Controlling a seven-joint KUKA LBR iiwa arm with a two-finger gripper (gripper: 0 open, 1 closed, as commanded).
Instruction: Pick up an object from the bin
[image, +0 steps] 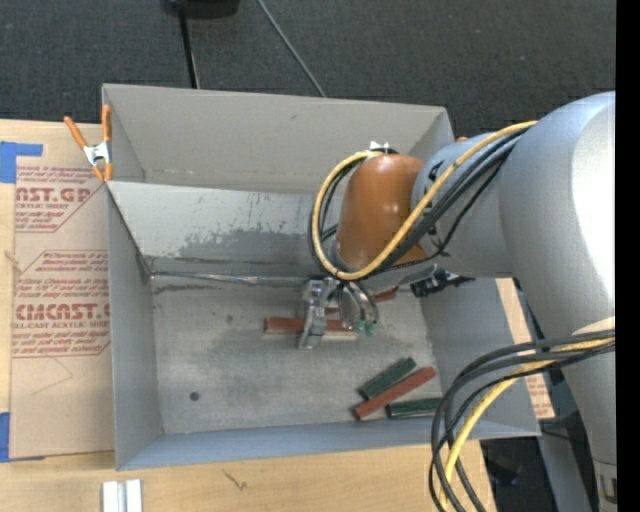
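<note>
Item 1, bin (130, 320): grey metal, open-topped, sloping walls; floor scuffed and mostly bare, contents few and flat.

Item 2, arm (540, 200): pale grey, entering from the right of the camera view; orange cover (375, 200) at the wrist; yellow cables (321, 215) looped round the cover and trailing off along the arm.

Item 3, claw (312, 338): metal, pointing down under the orange cover, near the middle of the bin floor and towards the back wall; its tip is at or touching item 4; whether it is open or closed cannot be told, nor whether it has hold of anything.

Item 4, red-brown strip (283, 325): thin, flat, lying roughly crosswise on the floor; the claw stands over its middle; its left end shows clear of the claw, its right end partly behind it.

Item 5, small green piece (366, 326): just right of the claw; whether part of the robot or a loose thing cannot be told.

Item 6, group of three in the near right corner, well apart from the claw: dark green bar (390, 377), tilted; red-brown bar (400, 390) just beside it, parallel; second dark green bar (415, 407), nearer the front wall, partly hidden by the cables.
</note>
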